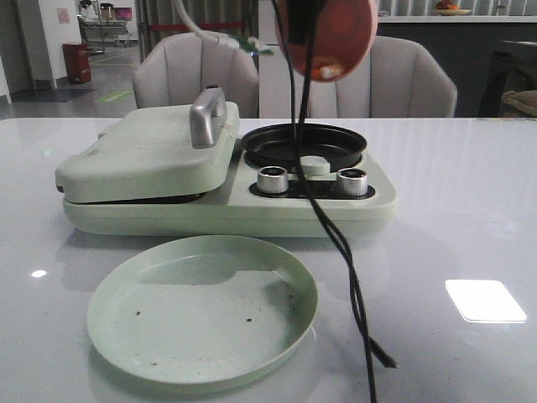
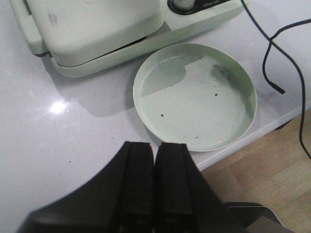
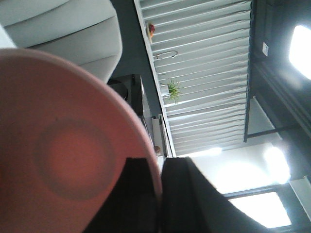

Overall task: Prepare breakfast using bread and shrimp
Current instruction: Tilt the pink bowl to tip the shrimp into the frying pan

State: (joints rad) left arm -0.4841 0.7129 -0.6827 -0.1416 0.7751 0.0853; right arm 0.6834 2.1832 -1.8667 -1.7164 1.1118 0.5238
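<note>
My right gripper (image 3: 159, 167) is shut on the rim of a pink plate (image 3: 58, 145). In the front view the pink plate (image 1: 344, 29) hangs steeply tilted, high above the round black pan (image 1: 304, 143) of the pale green breakfast maker. A small orange-red shrimp (image 1: 325, 67) lies at the plate's lower rim. My left gripper (image 2: 154, 148) is shut and empty, above the white table near its front edge, close to an empty pale green plate (image 2: 194, 97). No bread shows in any view. The maker's flat lid (image 1: 151, 151) is closed.
The green plate (image 1: 201, 306) lies in front of the maker, with dark crumbs on it. Two silver knobs (image 1: 272, 180) (image 1: 353, 180) and a pale green knob (image 1: 315, 165) sit on the maker. A black cable (image 1: 336, 243) hangs down across the pan to the table. Chairs stand behind.
</note>
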